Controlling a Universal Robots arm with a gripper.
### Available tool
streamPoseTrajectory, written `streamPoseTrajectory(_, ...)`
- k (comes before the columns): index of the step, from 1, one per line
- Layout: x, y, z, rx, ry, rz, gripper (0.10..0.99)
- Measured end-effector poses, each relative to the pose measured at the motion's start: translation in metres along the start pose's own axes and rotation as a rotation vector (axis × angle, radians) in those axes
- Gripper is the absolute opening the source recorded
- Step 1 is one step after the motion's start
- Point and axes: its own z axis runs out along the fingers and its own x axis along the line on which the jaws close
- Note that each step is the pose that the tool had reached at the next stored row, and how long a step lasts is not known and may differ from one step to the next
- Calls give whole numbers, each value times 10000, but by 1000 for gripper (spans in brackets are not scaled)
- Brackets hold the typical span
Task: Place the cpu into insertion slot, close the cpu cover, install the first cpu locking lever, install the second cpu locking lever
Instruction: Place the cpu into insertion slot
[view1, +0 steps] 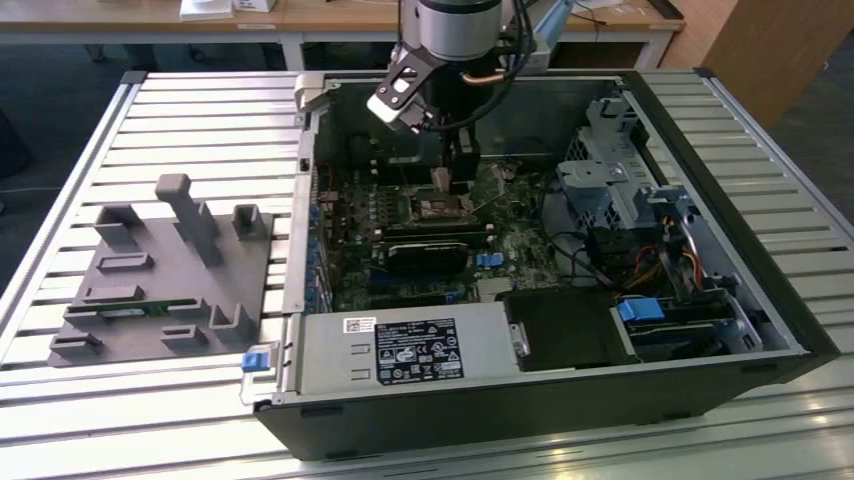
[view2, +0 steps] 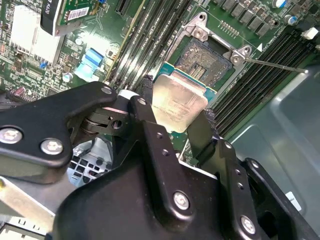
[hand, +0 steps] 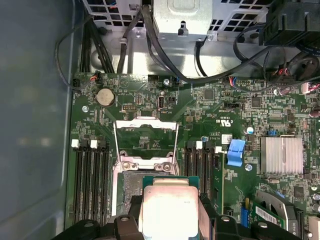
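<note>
**CPU gripped just short of the open socket**

Your gripper (view2: 175, 114) is clenched on the cpu (view2: 178, 100), with one finger on each of two opposite edges. The chip's dull metal top faces the wrist cameras. It hangs inside the open computer case (view1: 534, 410), close over the motherboard (hand: 225, 105). The insertion slot (view2: 204, 59) lies just past the chip's free edge and is partly overlapped by it in both wrist views. Its sides run roughly parallel to the chip's. The cpu cover (hand: 145, 121) is swung open on the side of the slot away from the fingers. You cannot tell whether the chip touches the slot.
</note>
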Motion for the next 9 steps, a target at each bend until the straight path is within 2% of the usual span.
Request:
streamPoseTrajectory(5,6,-5,20,-11,-14,0,525)
streamPoseTrajectory(9,34,-13,80,-11,-14,0,525)
